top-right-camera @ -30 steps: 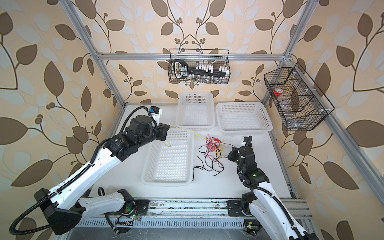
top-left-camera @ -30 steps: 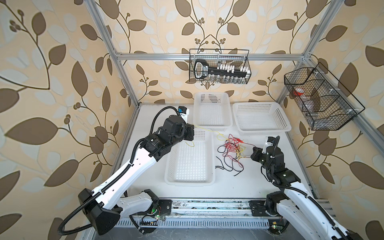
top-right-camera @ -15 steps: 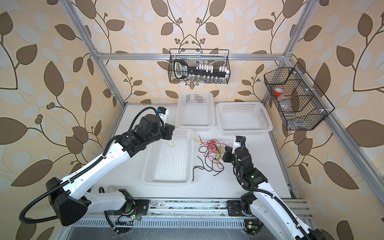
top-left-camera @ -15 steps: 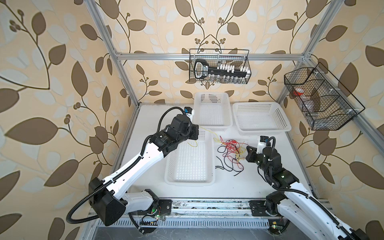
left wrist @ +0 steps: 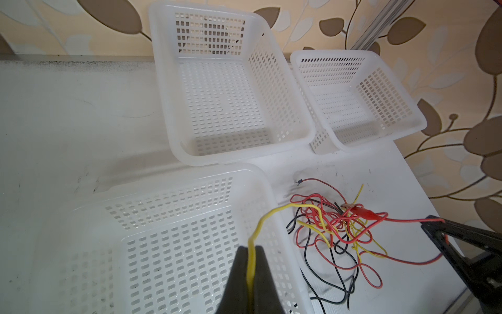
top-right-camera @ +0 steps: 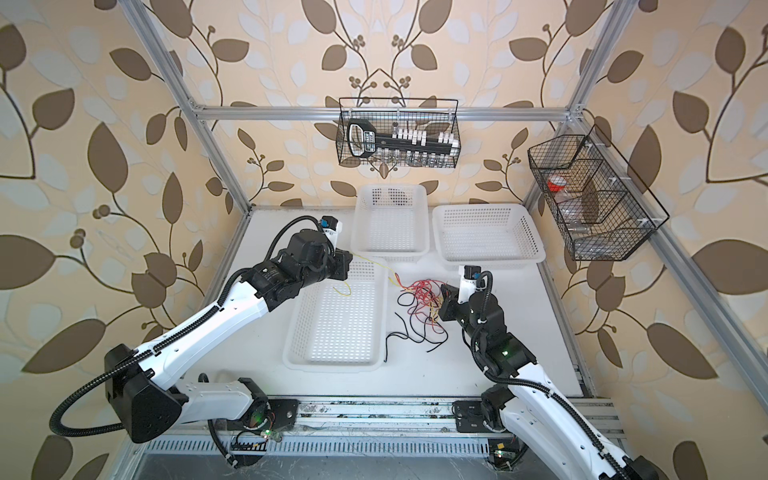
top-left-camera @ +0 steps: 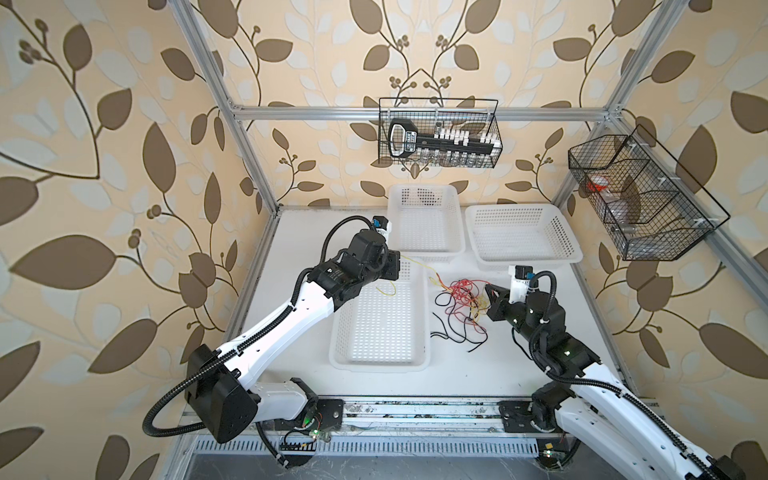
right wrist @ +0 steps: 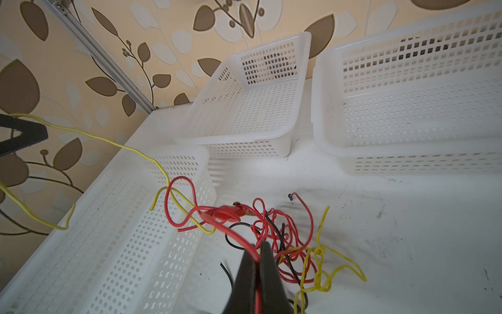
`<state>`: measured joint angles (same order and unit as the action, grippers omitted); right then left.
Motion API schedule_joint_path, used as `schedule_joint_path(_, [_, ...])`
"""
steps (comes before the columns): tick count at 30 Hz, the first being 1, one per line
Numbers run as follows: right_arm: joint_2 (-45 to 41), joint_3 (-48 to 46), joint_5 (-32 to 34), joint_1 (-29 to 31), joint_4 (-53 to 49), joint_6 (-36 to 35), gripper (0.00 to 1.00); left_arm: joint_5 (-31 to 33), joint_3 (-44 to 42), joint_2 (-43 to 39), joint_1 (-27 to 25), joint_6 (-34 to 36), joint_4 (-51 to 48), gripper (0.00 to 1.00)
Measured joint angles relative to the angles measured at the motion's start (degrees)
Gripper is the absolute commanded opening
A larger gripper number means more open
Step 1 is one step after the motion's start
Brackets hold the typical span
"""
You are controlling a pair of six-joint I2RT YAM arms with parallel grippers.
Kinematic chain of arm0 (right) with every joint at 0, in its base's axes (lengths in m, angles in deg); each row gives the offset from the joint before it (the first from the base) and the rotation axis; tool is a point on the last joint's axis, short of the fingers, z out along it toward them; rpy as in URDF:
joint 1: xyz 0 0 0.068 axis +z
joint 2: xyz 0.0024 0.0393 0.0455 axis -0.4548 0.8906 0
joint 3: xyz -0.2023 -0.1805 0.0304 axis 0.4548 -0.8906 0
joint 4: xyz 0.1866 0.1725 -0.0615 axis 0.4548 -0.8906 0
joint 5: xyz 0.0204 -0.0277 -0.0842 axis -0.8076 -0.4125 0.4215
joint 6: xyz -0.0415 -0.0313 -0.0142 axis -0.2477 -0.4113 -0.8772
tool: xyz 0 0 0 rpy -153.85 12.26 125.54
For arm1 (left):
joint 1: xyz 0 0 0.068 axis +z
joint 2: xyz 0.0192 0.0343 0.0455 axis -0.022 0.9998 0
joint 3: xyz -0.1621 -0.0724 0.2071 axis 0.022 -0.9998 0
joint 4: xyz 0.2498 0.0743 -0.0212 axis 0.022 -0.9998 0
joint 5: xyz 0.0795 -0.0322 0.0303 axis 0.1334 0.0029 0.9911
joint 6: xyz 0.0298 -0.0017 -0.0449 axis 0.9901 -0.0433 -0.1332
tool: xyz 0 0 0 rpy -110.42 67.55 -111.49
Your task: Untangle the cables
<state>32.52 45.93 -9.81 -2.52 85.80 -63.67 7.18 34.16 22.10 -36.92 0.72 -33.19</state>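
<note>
Over the last second the right gripper (right wrist: 258, 248) has closed in on the cables (top-left-camera: 461, 303), and the left gripper (left wrist: 252, 251) has edged toward them. The red, yellow and black tangle lies on the table (top-left-camera: 478, 374) between the two, nearest the right. The left jaws clamp a yellow cable (left wrist: 251, 263) that stretches over a white perforated basket's (top-left-camera: 378, 365) corner into the tangle. The right jaws pinch a red cable (right wrist: 236, 239) leading to a red alligator clip (right wrist: 225, 213). The black tool's (top-left-camera: 405, 143) label is unreadable.
</note>
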Motion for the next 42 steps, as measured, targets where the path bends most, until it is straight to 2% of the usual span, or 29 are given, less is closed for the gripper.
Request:
schedule_joint_path(9, [0.31, 0.00, -3.63, 0.11, 2.82, 0.02, 0.00, 0.04, -0.20, -0.04, 0.00, -0.26, -0.07, 0.00])
schedule_joint_path(17, [0.33, 0.35, 0.70, 0.22, -0.48, 0.52, 0.00, -1.20, -0.20, -0.07, 0.00, 0.04, 0.50, 0.00])
schedule_joint_path(26, [2.43, 1.75, -1.46, 1.09, 0.61, 1.11, 0.00, -4.11, 0.39, 2.75, -1.16, 1.09, 2.03, 0.00])
schedule_joint_path(32, [6.69, 6.14, 5.33, 1.18, -1.90, 3.26, 0.00, -4.63, 1.22, 4.74, -2.71, 2.19, 0.87, 0.00])
schedule_joint_path(37, [10.95, 5.64, 8.44, 1.18, -4.81, 4.07, 0.00, -4.55, 2.93, 4.31, -2.97, 3.19, 0.72, 0.00])
schedule_joint_path(39, [11.34, 4.33, 8.48, 1.18, -5.16, 4.09, 0.03, -4.55, 3.41, 3.87, -2.97, 3.50, 0.72, 0.00])
schedule_joint_path(42, [11.41, 2.56, 7.78, 1.09, -5.38, 3.82, 0.15, -4.63, 3.93, 3.34, -2.97, 4.35, 0.76, 0.00])
